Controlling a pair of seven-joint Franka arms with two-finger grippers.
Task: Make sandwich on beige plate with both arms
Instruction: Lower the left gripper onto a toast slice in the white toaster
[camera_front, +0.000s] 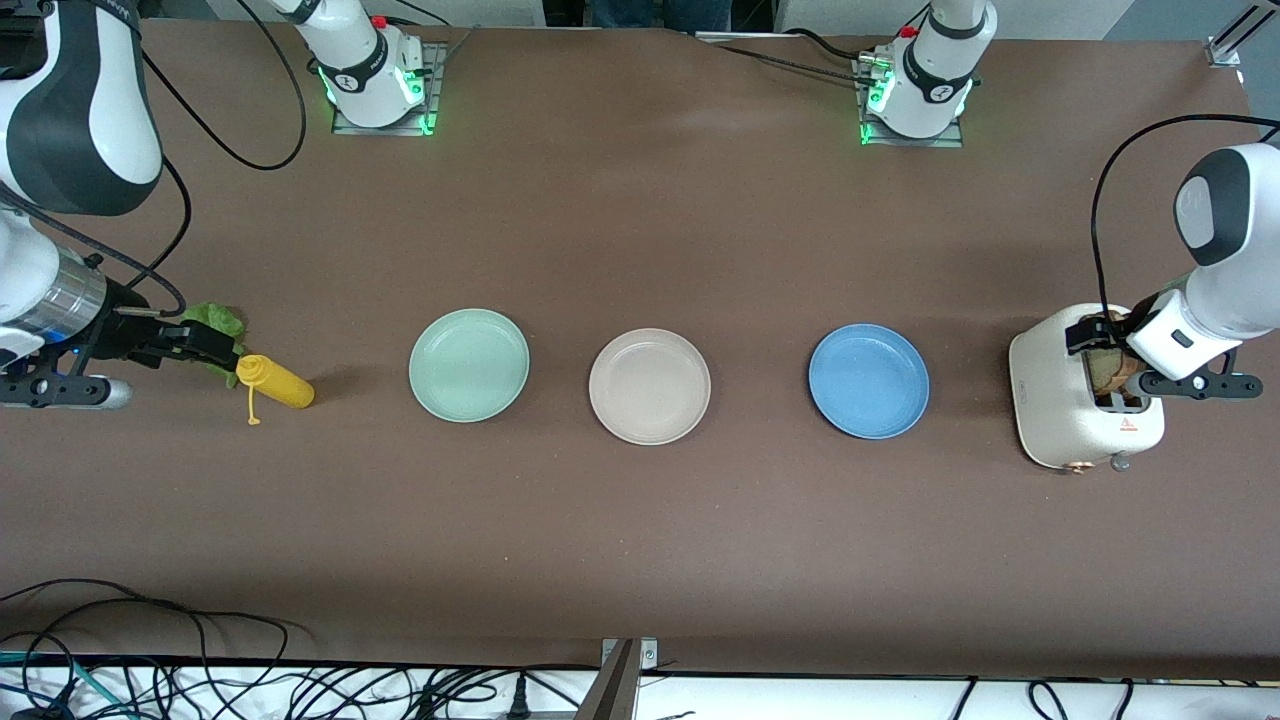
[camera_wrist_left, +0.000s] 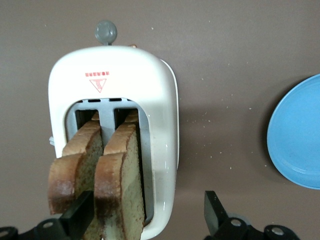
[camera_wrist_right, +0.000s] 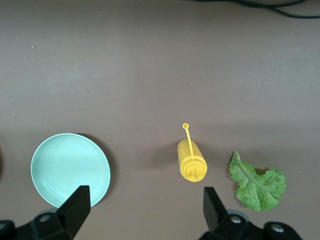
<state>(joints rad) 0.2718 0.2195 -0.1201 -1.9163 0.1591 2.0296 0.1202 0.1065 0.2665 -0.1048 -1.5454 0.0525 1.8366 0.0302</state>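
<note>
On table centre, beige plate bare, nothing assembled; all steps left. Left gripper wide open over toaster, straddling one of two bread slices, not yet clamped. Right gripper open, hovering; lettuce at its 3 o'clock, past mustard bottle.

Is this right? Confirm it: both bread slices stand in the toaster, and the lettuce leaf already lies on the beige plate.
Not quite. The bread slices do stand in the toaster, but the front view shows the beige plate bare; the lettuce leaf lies on the table beside the yellow bottle.
</note>
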